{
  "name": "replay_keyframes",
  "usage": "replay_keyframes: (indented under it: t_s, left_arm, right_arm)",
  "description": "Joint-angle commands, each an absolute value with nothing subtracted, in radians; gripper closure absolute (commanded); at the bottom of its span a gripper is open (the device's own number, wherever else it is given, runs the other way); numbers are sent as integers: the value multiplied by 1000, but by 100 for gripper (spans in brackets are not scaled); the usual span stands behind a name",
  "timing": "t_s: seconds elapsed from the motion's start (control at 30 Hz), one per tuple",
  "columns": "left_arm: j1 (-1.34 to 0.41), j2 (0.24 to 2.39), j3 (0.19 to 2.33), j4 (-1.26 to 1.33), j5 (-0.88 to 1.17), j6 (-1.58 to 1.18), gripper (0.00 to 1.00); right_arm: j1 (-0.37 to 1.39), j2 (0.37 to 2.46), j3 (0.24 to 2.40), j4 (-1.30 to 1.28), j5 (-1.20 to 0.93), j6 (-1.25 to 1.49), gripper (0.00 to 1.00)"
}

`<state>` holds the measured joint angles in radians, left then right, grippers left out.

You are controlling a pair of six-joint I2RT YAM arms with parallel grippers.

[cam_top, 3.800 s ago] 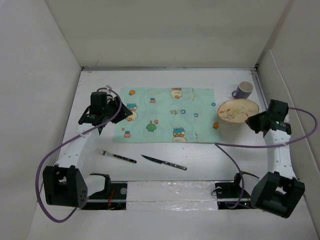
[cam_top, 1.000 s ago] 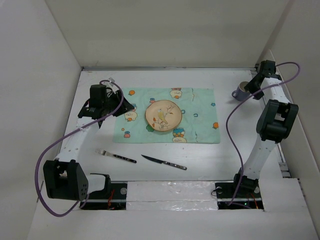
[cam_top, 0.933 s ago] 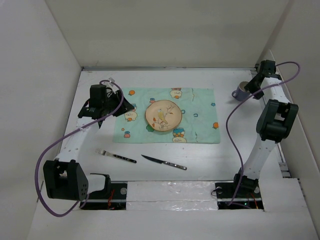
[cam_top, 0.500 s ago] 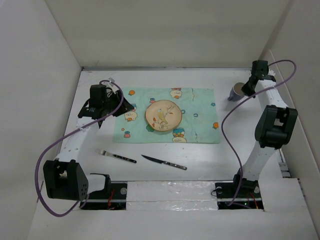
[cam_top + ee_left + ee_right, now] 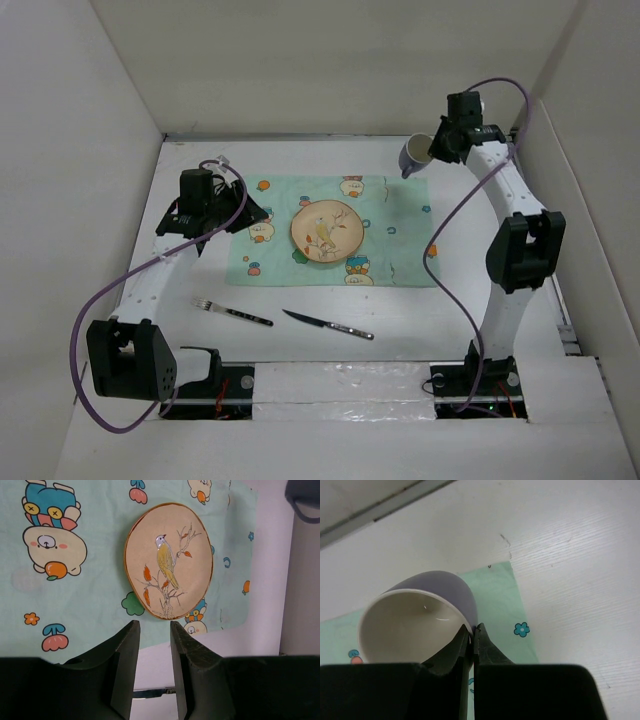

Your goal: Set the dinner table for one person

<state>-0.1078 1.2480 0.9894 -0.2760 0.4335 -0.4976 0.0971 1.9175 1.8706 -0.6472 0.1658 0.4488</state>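
We are clamping the glossy purple mug (image 5: 435, 587) in our right gripper (image 5: 471, 631) above the far right corner of the cloth mat (image 5: 400, 240) on the flat white table (image 5: 310, 155), our left gripper (image 5: 152, 650) hanging parted, empty.

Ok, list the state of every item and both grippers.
mug: tilted, held at its rim
plate: flat on placemat
placemat: spread on dinner table
fork: lying off placemat
knife: lying off placemat
left gripper: open, empty
right gripper: shut on mug
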Motion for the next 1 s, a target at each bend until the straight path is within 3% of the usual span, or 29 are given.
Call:
replay_keyframes:
  t_s: [0.0, 0.53, 0.6, 0.67, 0.77, 0.97]
  left_arm:
    - [-106, 1240, 993, -252, 434, -491, 72]
    - [-106, 1244, 983, -250, 414, -486, 72]
    - [-106, 1244, 983, -253, 410, -486, 72]
    - [-106, 1244, 980, -255, 408, -486, 72]
    - [-106, 1247, 985, -253, 407, -489, 72]
    - [-106, 1255, 1012, -256, 417, -494, 72]
  right_arm:
    - [98, 1974, 1965, -675, 167, 422, 100]
    - [98, 2109, 1990, -712, 236, 416, 100]
    - [98, 2112, 1990, -715, 238, 419, 91]
    - [98, 2106, 1990, -719, 236, 422, 69]
    - [98, 2092, 2005, -724, 232, 417, 60]
    - [98, 2037, 2074, -779, 193, 405, 57]
